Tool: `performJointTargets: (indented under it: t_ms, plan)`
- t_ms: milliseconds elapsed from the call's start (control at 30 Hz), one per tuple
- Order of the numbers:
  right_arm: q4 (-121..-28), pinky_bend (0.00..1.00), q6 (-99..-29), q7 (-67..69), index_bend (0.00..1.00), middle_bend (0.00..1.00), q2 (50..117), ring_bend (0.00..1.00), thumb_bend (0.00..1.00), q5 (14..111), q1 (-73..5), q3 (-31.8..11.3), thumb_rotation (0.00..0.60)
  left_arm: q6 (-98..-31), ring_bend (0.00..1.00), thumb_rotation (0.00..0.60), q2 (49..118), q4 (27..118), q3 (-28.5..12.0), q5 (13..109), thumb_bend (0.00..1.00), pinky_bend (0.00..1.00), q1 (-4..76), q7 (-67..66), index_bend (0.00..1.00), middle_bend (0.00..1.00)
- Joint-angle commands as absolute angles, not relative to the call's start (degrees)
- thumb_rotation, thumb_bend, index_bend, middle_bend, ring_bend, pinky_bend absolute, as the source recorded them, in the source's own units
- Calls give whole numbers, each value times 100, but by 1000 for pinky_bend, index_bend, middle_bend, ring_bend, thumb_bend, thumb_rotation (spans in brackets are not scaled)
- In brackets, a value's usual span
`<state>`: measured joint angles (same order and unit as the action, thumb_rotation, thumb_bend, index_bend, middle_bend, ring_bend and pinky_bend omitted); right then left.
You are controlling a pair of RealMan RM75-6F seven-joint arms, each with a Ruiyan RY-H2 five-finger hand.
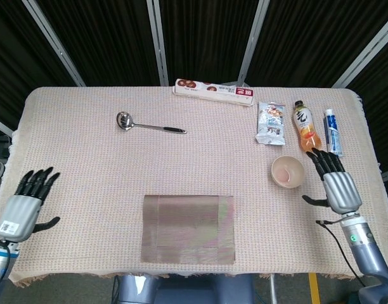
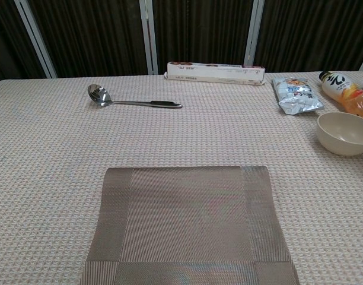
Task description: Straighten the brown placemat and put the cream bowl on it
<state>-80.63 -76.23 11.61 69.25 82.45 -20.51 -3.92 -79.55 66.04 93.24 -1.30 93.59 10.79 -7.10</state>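
We see a table under beige woven cloth (image 1: 86, 164) against dark curtains (image 1: 200, 38). The brown ribbed placemat (image 1: 189, 228) lies square; the cream bowl (image 1: 287, 171) sits apart, beside our right hand (image 1: 336, 188), which is empty with fingers spread, as is our left hand (image 1: 24, 204).

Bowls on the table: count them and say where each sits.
1. The bowl sits on the cloth toward the right edge, just in front of the bottle, well right of the placemat. None seem hidden.

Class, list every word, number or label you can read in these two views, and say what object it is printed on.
None can be read for certain.
Long white box with red end: print blurred.
Silver snack packet: blurred.
Orange drink bottle: dark mark on label, unreadable.
White and blue tube: too small.
Left hand: wrist sticker, too small.
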Motion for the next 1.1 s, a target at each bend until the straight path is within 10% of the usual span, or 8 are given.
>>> performJointTargets:
  t_ms: [33, 433, 1100]
  plan:
    - [-8702, 0, -8126, 996, 0, 0, 6505, 0, 0, 8273, -1615, -336, 600, -7459, 0, 600, 6856, 8953, 90, 10162, 0, 0, 1640, -617, 10, 0]
    - [-9104, 0, -8482, 241, 0, 0, 6567, 0, 0, 8365, -1139, -82, 600, -6834, 0, 600, 8287, 7723, 414, 11407, 36, 0, 2815, 279, 393, 0]
    - [-9018, 0, -8468, 160, 0, 0, 6597, 0, 0, 8324, -1018, -226, 600, -7705, 0, 600, 9342, 6158, 1168, 12039, 97, 0, 2931, 1243, 433, 0]
